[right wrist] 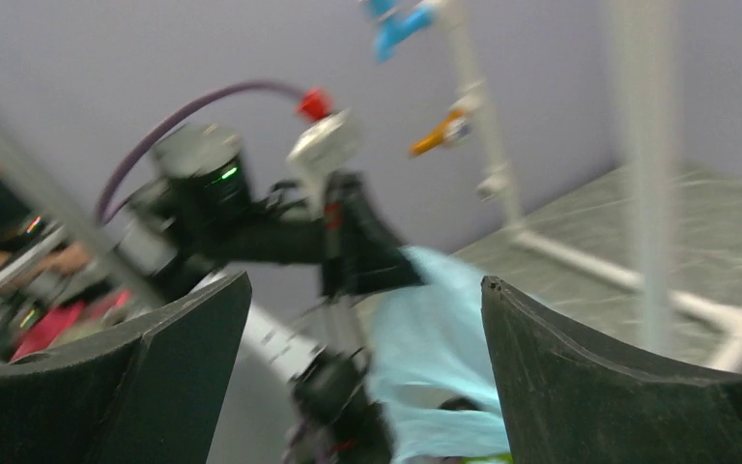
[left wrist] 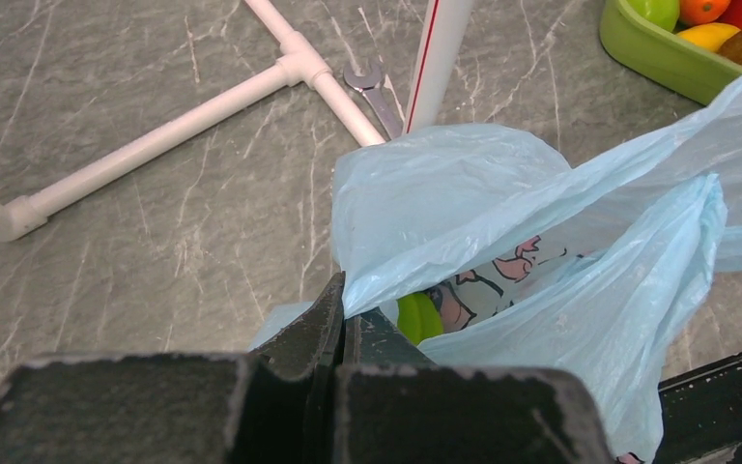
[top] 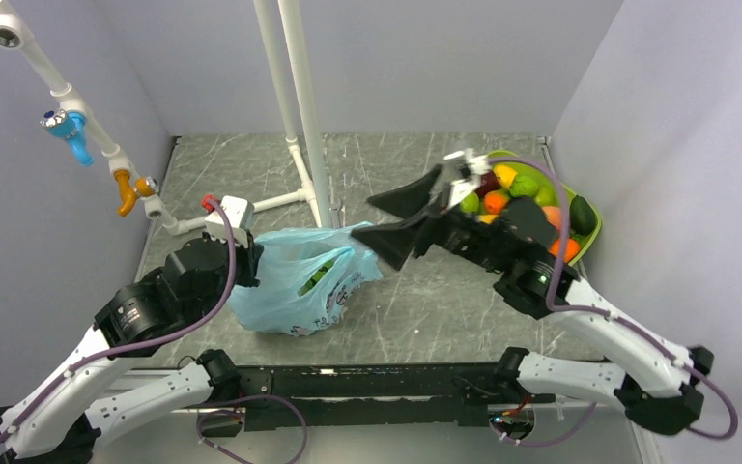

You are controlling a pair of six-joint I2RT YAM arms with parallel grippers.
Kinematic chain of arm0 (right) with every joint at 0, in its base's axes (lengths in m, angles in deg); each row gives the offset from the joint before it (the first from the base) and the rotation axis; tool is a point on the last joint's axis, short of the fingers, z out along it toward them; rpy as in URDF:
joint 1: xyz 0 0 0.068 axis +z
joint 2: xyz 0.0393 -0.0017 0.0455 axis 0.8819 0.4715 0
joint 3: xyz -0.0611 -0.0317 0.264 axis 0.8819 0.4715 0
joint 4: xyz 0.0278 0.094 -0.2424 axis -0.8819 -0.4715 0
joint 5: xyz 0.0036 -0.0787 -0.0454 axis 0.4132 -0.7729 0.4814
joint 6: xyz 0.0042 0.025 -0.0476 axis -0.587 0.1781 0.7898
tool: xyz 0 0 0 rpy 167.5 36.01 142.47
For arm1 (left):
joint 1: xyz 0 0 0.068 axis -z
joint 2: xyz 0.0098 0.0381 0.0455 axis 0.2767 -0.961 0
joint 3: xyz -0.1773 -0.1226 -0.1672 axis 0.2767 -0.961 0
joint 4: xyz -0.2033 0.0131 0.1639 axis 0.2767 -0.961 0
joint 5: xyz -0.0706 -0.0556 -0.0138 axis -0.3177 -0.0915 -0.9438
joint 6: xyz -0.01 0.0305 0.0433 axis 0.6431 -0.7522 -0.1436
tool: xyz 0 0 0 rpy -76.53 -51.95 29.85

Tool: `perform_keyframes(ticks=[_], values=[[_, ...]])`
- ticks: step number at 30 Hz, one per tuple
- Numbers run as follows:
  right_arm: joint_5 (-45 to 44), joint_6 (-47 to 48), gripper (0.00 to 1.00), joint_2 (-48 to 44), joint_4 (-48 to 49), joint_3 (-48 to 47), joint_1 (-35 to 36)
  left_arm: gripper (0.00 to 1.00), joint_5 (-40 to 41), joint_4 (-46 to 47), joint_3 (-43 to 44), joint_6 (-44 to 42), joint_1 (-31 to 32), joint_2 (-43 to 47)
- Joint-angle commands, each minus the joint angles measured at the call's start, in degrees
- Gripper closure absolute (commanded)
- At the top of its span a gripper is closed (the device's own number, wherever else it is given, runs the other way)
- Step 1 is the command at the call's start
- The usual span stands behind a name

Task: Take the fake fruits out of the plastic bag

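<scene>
Fruits (top: 502, 198) sit piled in the tray (top: 591, 235) just behind the right hand (top: 396, 220), so by my reckoning most of the job is done. The bag (top: 290, 290) hangs crumpled from the left hand, straight ahead of the right one and close to its fingertips. The right hand is spread wide with nothing between its fingers, pointed about level over the top of the bag.

Over to the left hand (left wrist: 343, 324): it's clamped tight on a fold of the bag's rim, propping the mouth open. And look inside, just past its tips, one green fruit (left wrist: 417, 317) shows against the printed cartoon. That one at least is left to fetch. Whether more hide under the plastic, I can't tell. My read is that the right hand has to reach in for it, and that thin film could easily snag on the fingers.

The worktop is dark grey with pale marble veining, flat and matt. A white pipe frame (top: 299, 97) stands beyond the left hand, with a wrench (left wrist: 379, 89) lying at its foot. Further out on that hand's outer side, a slanting pipe carries blue and orange taps (top: 77, 135). Plain pale walls (top: 444, 58) close the space in on three sides.
</scene>
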State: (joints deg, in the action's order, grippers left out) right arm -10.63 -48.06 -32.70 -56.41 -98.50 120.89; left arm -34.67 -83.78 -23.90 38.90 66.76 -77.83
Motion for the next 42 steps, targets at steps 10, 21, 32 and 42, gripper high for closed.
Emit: perform_keyframes(ticks=[10, 21, 32, 42], values=[[-29.1, -7.5, 0.13, 7.4, -19.5, 3.2, 14.5, 1.00, -5.4, 2.4, -3.1, 9.6, -0.2, 7.6], [-22.8, -7.9, 0.06, 7.4, 1.2, 11.0, 10.9, 0.76, -12.5, 5.2, -4.2, 11.7, -0.2, 8.1], [-3.5, 4.0, 0.78, 7.4, 11.5, 13.0, 8.1, 0.08, -7.5, -5.3, 14.3, 1.1, -0.2, -4.6], [3.8, 8.1, 1.00, 6.5, 12.9, 14.1, 8.1, 0.01, -10.7, -8.9, 18.1, -4.2, -5.9, -16.8]])
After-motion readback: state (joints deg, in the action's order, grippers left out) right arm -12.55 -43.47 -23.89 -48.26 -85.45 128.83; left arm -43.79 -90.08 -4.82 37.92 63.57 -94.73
